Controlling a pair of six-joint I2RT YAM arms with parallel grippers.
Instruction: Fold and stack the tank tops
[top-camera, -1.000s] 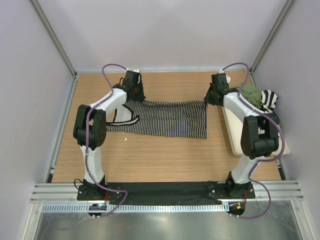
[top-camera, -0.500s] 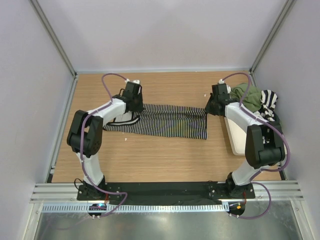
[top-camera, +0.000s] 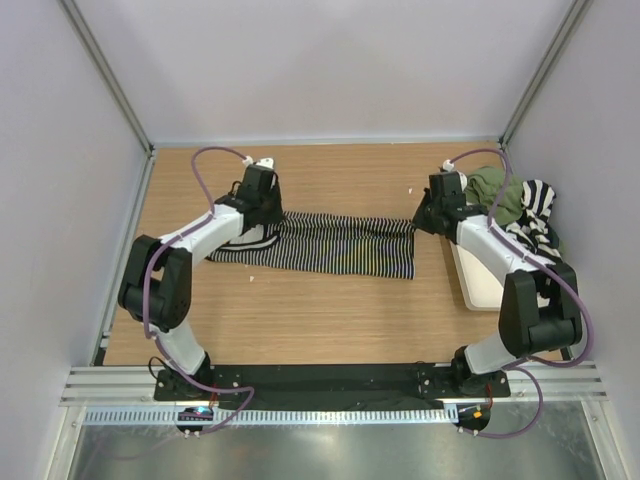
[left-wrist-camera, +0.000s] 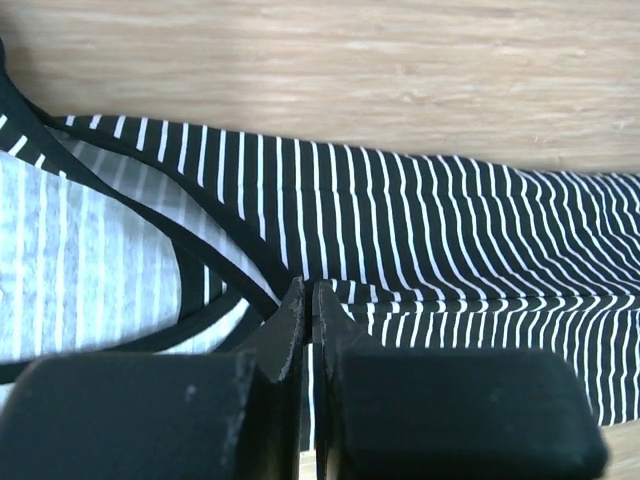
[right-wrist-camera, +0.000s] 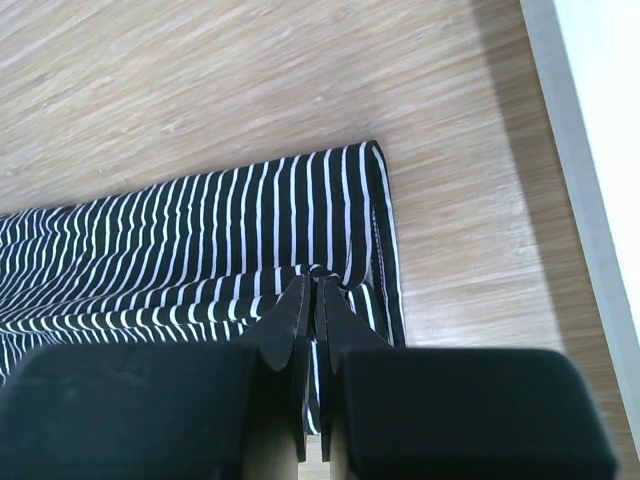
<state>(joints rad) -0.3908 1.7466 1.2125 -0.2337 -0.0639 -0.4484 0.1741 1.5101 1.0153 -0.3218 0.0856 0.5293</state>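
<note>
**Both arms holding the far edge of the pinstriped tank top (left-wrist-camera: 450, 230), apparently at the first fold.**
Left wrist view: the left fingers (left-wrist-camera: 285, 335) were pressed together, clamped on the top's dark-bound strap edge, with the grey inner face showing alongside. Right wrist view: the right fingers (right-wrist-camera: 290, 320) were likewise closed on a small pucker of cloth near the hem corner, with the cream tray (right-wrist-camera: 610, 90) near by. Top view: the garment lay spread across the middle of the counter (top-camera: 300, 320) with an arm at each end; the olive green top (top-camera: 497, 190) and broad-striped top (top-camera: 540, 207) sat heaped at the tray's far end. To fold well, both ends should probably rise and travel toward the near edge together, with the cloth kept taut so the edges meet squarely.
</note>
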